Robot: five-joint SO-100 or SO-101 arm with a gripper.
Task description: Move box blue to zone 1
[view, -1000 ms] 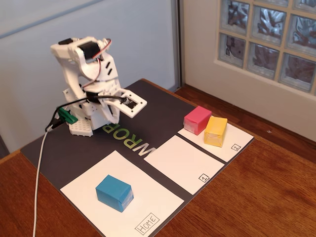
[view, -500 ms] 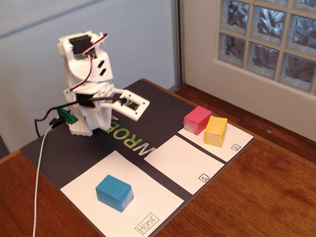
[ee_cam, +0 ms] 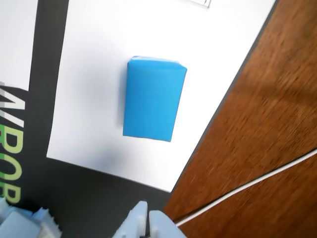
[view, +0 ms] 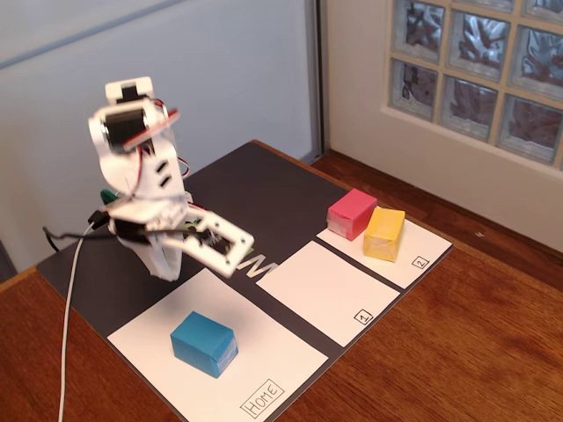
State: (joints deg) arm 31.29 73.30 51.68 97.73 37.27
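The gripper [view: 230, 255] hangs empty, jaws seemingly near closed, above the Home panel [view: 264, 356], where the box blue [view: 204, 343] sits; it should open wide, square up, and descend across the narrow sides

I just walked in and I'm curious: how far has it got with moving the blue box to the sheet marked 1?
Nothing is delivered yet. The blue box sits on the Home sheet, untouched. The hand hangs above that sheet, near the box, holding nothing. Grabbing it, carrying it to sheet 1, which is bare, and letting go all remain.
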